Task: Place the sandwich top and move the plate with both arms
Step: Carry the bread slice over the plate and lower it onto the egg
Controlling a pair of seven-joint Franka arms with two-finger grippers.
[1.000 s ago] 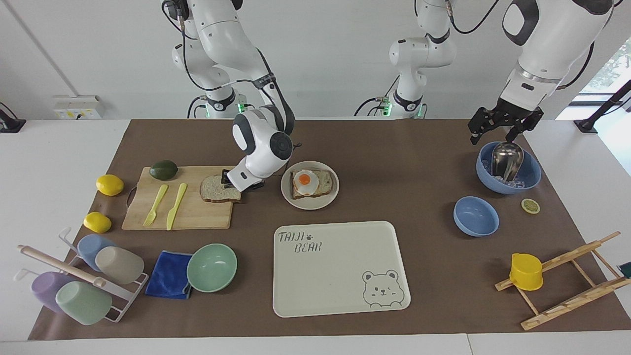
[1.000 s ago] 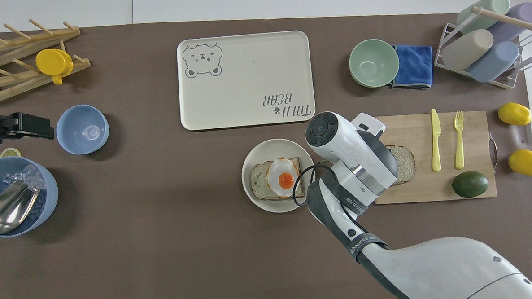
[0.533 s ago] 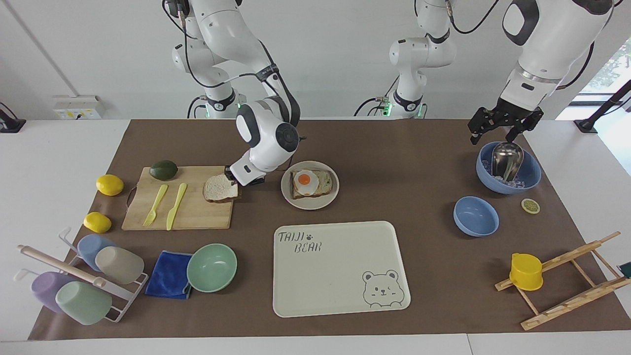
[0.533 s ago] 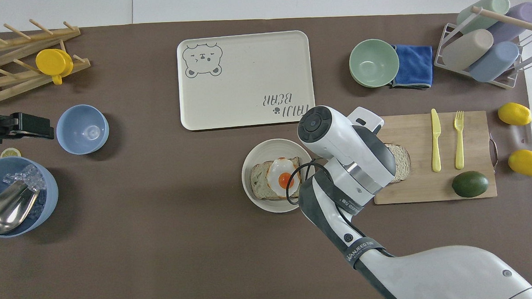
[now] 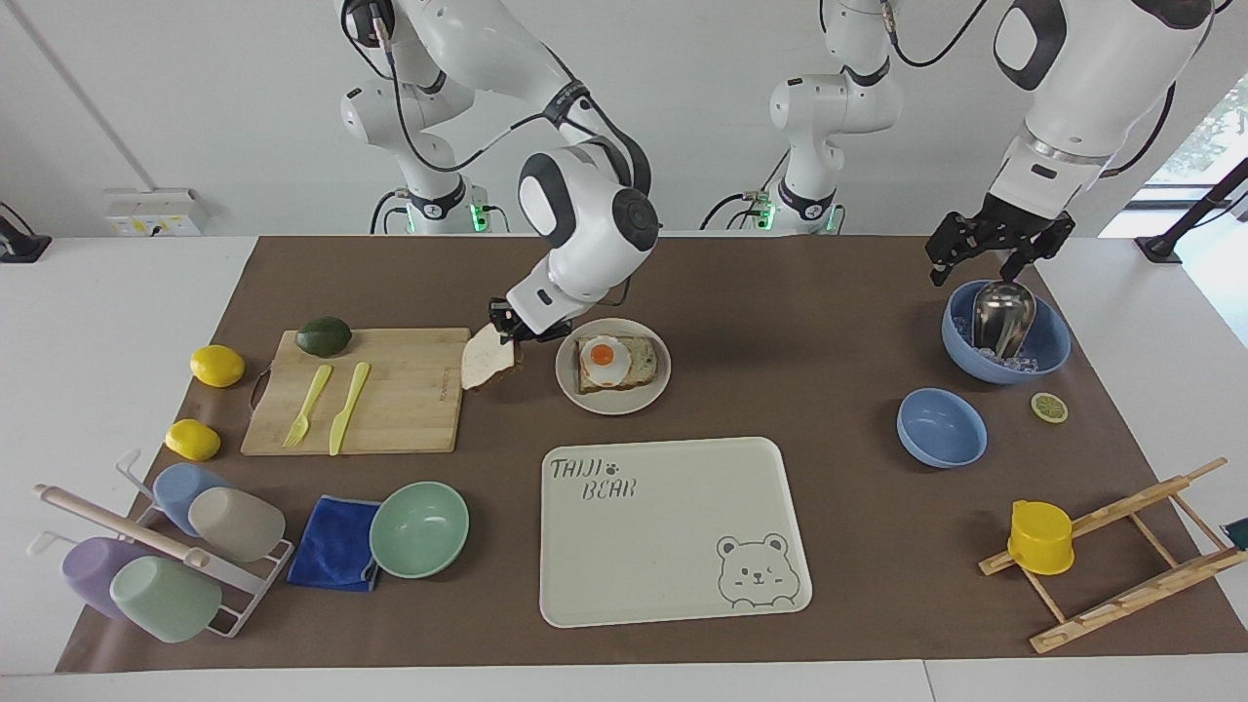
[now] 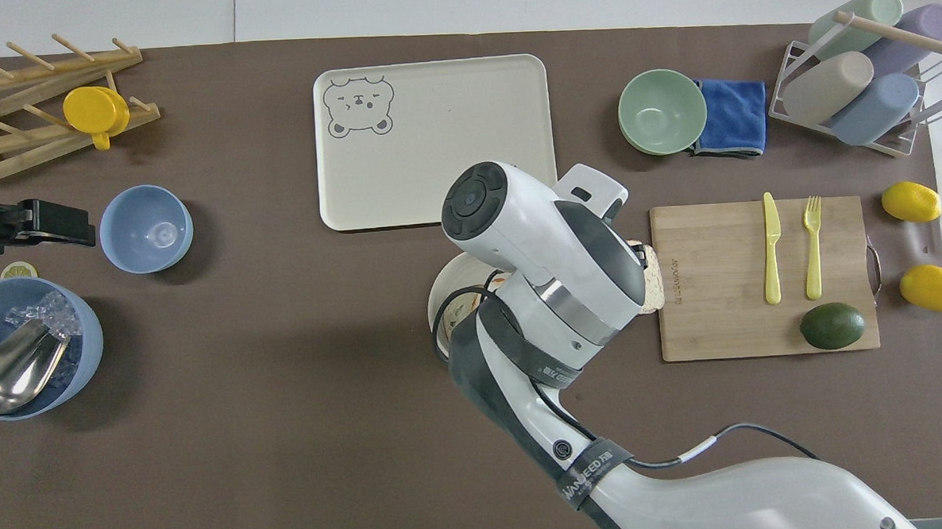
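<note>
Facing view shows the sandwich top [image 5: 487, 355] hanging tilted in my right jaws [image 5: 512, 330], clamped on its upper edge, over the gap between the cutting board [image 5: 390, 409] and the plate [image 5: 643, 395] with its egg toast [image 5: 614, 363]. My left jaws [image 5: 994, 255] hang spread wide near the blue ice bowl [image 5: 1048, 356].

Two lemons [image 5: 216, 366], three bowls [image 5: 419, 529].

Overhead: right arm [image 6: 550, 253] hides most of the plate [image 6: 438, 286] and sandwich top [image 6: 652, 279]; its tool unseen.
</note>
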